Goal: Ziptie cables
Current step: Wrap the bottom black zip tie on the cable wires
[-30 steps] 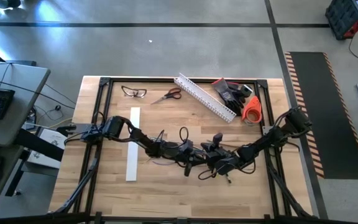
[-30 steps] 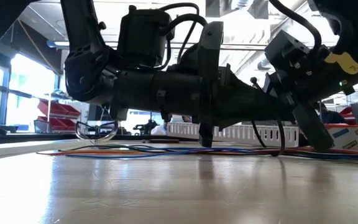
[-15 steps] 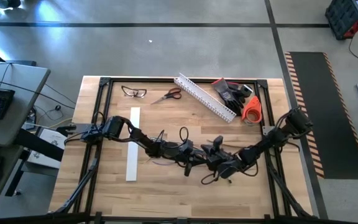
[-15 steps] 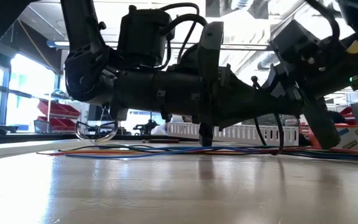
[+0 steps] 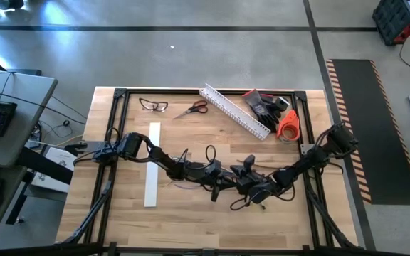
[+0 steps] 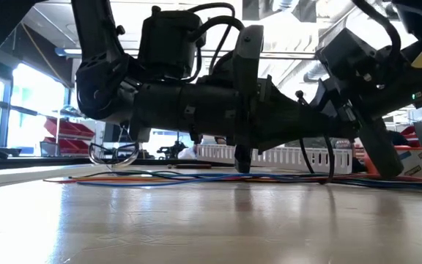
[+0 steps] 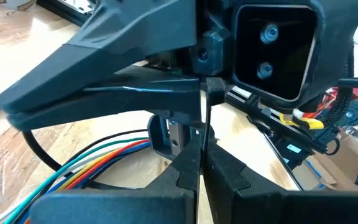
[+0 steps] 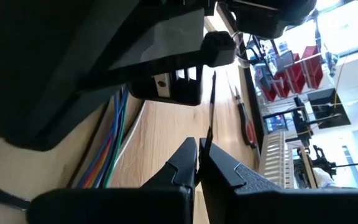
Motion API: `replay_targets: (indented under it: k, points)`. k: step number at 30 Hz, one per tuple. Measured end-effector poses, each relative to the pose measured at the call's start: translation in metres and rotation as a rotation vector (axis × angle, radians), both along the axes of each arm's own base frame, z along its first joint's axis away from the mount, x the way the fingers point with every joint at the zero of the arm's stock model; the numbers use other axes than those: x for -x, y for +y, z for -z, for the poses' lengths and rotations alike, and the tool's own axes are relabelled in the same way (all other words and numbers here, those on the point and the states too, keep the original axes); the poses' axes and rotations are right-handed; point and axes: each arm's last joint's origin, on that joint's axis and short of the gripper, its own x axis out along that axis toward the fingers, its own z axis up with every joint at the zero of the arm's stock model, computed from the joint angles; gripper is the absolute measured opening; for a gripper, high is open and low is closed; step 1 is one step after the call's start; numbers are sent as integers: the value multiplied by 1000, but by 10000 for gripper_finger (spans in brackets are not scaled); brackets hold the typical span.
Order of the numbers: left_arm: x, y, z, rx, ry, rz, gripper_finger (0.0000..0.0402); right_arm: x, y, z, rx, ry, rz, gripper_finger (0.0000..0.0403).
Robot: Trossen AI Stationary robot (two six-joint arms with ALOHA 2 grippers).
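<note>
- Counter (image 5: 119,206) first: both arms meet low over its middle, so working room is tight; keep elbows apart and any motion small
- Cables (image 6: 160,177) lie flat along the counter in a loose multicoloured run, passing under both claws; in the left wrist view they fan out beside the fingers, not gathered yet
- Left claw (image 7: 202,163) sits just above the cables at centre, fingers pressed together on a thin dark upright strip, looks like a ziptie (image 7: 204,118)
- Right claw (image 8: 199,151) faces it from the other side, fingers likewise pressed together, pinching a thin dark strip that I read as the same ziptie, other end; can't confirm it's one piece
- Step in hand, my read: looping the tie around the bundle and feeding tail into head
- To do it well: hold the head end fixed, move only the tail hand, keep the strip aligned with the slot, no twist
- Check that every wire is inside the loop before cinching; strays at the fan are the risk
- Pull along the strip, not upward, or the bundle lifts off the counter
</note>
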Motion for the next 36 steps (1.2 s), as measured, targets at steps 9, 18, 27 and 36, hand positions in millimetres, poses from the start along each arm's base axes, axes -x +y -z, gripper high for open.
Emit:
replay_targets:
  k: [9, 18, 27, 36]
  points:
    - [0, 0, 1, -3, 7, 0, 0, 0, 3, -1, -7, -2, -21, 0]
    - [0, 0, 1, -3, 14, 7, 0, 1, 11, -5, 67, -4, -74, 0]
    - [0, -1, 1, 17, 19, 60, 0, 1, 11, -5, 144, 40, -107, 0]
    - [-1, 9, 1, 113, 41, 142, 0, 1, 11, -5, 235, 96, -149, 0]
